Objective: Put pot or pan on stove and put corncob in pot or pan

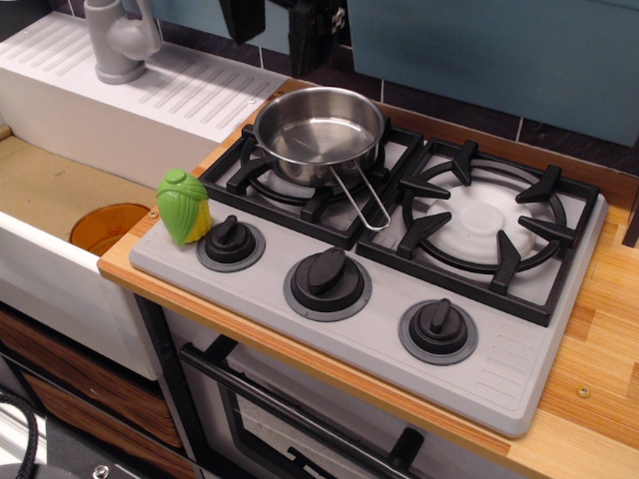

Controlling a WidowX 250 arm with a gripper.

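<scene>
A toy kitchen. A grey two-burner stove (399,269) with three knobs sits in a wooden counter (599,379); left of the stove lie a sink (60,200) and a grey tap (118,40), below it an oven door (300,419), behind it dark tiles.
</scene>
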